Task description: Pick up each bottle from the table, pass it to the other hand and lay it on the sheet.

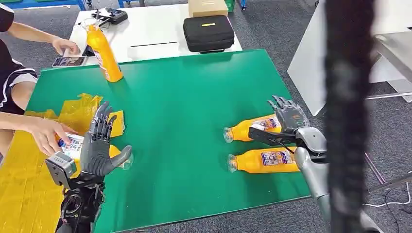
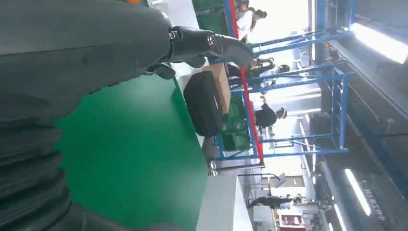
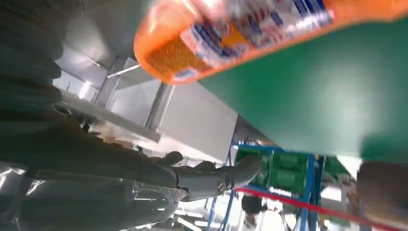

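Bottles: I count one lying on the yellow sheet (image 1: 29,194) at 9 o'clock, w/ a person's hand (image 1: 46,133) on it and my left hand (image 1: 99,150) just beside it, fingers spread, holding nothing. Two more bottles (image 1: 265,160) lie at 3 o'clock and one upright bottle (image 1: 104,51) stands at 11 o'clock on the green table (image 1: 184,97). Right hand (image 1: 290,114) hovers open over the farther lying bottle (image 1: 252,127); I judge approx. one laid, three left.
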